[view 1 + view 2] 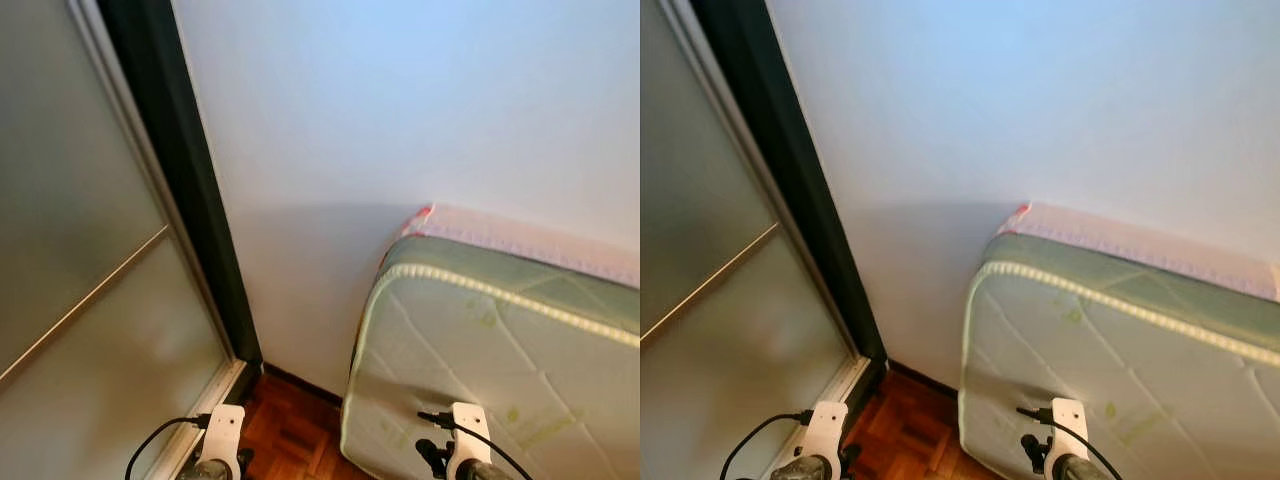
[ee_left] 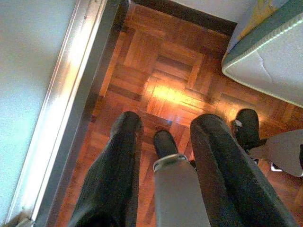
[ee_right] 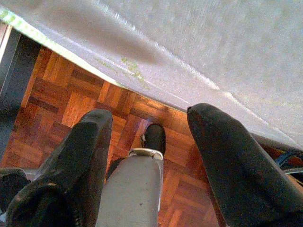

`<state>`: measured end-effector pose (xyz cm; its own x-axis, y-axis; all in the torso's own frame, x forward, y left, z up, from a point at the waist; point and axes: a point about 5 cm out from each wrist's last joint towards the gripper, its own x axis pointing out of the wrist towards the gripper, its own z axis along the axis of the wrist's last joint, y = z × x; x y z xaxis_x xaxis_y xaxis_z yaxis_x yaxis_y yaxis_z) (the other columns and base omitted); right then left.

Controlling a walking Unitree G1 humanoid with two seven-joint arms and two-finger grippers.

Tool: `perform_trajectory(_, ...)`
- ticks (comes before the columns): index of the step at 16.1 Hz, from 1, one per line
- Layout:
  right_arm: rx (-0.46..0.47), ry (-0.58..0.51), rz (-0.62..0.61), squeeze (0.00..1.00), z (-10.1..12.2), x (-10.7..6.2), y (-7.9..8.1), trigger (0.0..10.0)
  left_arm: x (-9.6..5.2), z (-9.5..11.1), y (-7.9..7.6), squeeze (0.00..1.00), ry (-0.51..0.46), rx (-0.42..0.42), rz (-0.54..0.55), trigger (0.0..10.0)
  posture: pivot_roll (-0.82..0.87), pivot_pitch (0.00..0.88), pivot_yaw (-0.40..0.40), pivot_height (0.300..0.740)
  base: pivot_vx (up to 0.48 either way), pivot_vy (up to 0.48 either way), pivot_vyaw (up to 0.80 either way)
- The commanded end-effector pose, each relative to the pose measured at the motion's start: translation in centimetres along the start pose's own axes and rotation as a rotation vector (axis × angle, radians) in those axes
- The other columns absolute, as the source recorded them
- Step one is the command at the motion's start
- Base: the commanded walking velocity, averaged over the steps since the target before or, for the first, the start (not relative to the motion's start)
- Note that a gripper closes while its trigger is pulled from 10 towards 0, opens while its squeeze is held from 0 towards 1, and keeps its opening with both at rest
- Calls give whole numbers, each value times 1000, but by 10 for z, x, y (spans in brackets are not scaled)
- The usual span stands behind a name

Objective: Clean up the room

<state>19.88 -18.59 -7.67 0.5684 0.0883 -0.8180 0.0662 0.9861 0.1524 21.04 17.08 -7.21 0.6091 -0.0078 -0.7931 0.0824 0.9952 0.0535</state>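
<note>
A pale green quilted mattress (image 1: 500, 370) stands on its edge against the white wall (image 1: 400, 100), with a pink-edged panel (image 1: 520, 235) behind it. Both arms hang low at the bottom of the eye views, the left wrist (image 1: 222, 440) near the door track and the right wrist (image 1: 468, 440) in front of the mattress. My left gripper (image 2: 166, 124) is open above the parquet floor (image 2: 165, 61), holding nothing. My right gripper (image 3: 150, 116) is also open and holding nothing, just beside the mattress face (image 3: 199, 42).
A frosted glass sliding door (image 1: 80, 300) with a dark frame (image 1: 190, 200) takes up the left side, and its metal track (image 2: 71, 94) runs along the floor. A narrow strip of parquet (image 1: 290, 430) lies between door and mattress. My own feet (image 2: 248, 125) stand on it.
</note>
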Motion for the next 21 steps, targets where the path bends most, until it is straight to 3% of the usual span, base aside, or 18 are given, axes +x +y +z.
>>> perform_trajectory(1, -7, -10, 1, 0, 2, 0, -1, 10000, 0, -3, 1, 0, 16, 4, -2, 10000, -72, 0, 4, 740, -281, 0, 0)
perform_trajectory(21, -37, -6, 8, 0, 0, 0, 0, 10000, -1, -5, 1, 0, 22, 9, -4, 10000, -70, 0, 2, 740, -285, 0, 0)
